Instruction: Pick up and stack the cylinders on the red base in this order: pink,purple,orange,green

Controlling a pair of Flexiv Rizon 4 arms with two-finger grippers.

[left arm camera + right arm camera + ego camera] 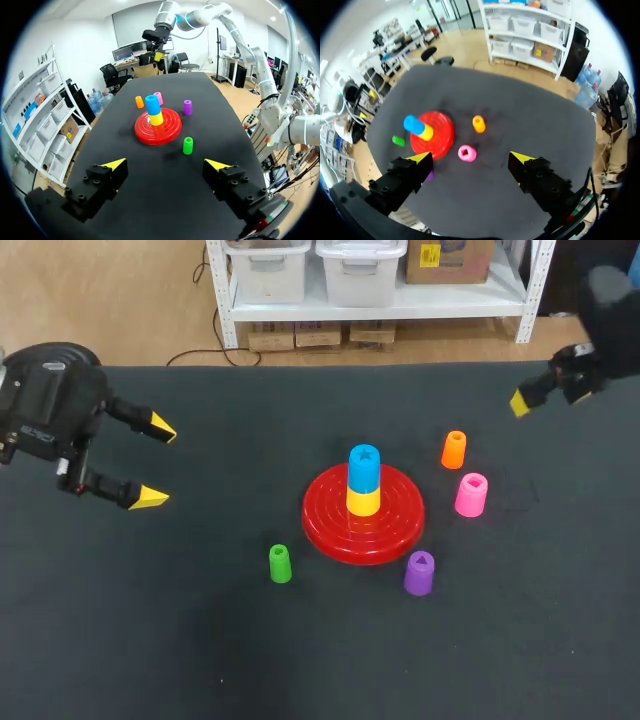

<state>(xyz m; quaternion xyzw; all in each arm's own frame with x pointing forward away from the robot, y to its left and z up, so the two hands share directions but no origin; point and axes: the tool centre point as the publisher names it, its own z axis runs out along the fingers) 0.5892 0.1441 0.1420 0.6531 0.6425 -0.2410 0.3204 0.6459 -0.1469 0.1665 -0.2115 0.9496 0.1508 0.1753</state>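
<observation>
Nearest on the dark desk (pixel 150 660): purple cylinder (pixel 419 573), upright, just beside the rim of the red base (pixel 330 530) at about 5 o'clock. Roughly level with it, green cylinder (pixel 280 563), upright, near the rim at about 8 o'clock but apart from it.

Next, the base itself, mid-desk, carrying a yellow cylinder (pixel 363 502) with a blue cylinder (pixel 364 468) on top, both upright at its centre.

Farther out, at 3 o'clock from the base: pink cylinder (pixel 471 494), upright on the desk, near the rim and not stacked. Just beyond it, at 2 o'clock: orange cylinder (pixel 454 449), upright, close to the pink one without touching.

Out at 9 to 10 o'clock, well apart from the base: left fingers (pixel 148 498), spread wide, tips turned toward the base. Holding nothing; base and all cylinders well ahead in the left wrist view.

Farthest, at 2 o'clock toward the desk's far right corner: right fingers (pixel 519 403), spread wide in the right wrist view. Pink cylinder ahead of them, in line with the gap between the tips, well apart and untouched.
</observation>
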